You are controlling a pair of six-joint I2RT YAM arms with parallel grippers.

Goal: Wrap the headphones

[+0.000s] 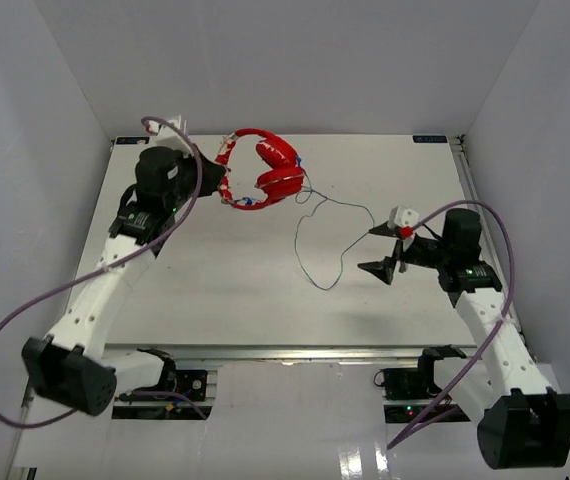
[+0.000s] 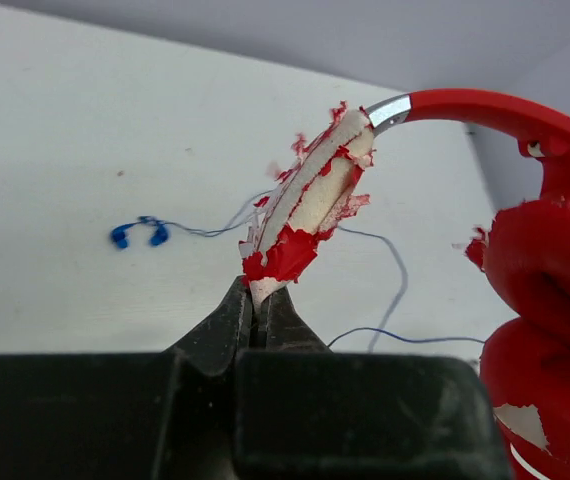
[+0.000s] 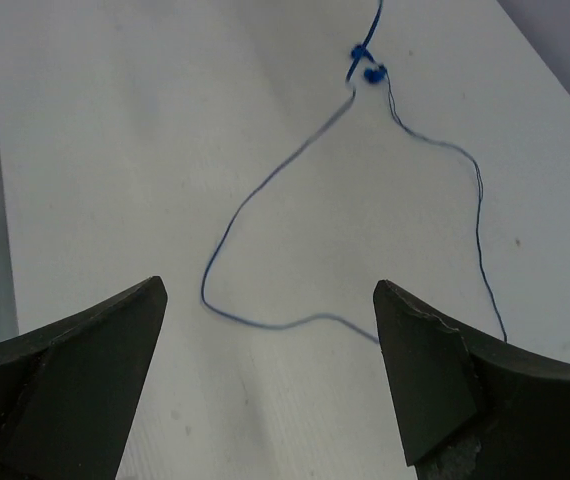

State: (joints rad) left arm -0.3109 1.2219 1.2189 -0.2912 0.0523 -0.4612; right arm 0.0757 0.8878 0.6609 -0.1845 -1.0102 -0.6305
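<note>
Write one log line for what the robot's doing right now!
left gripper: shut on headband | right gripper: open, near cable | headphones: cable not wrapped

red headphones (image 1: 265,168), peeling headband, cable (image 1: 315,240) loose

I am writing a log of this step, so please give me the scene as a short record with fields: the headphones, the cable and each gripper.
headphones: at the far side of the table, ear cups close together
headband: red covering peeling, pale padding showing
left gripper: shut on the headband's middle
right gripper: open, holding nothing, above a loop of the cable
cable: thin, lying loose on the table, not yet wrapped
headphones lifted or resting: lifted
</note>
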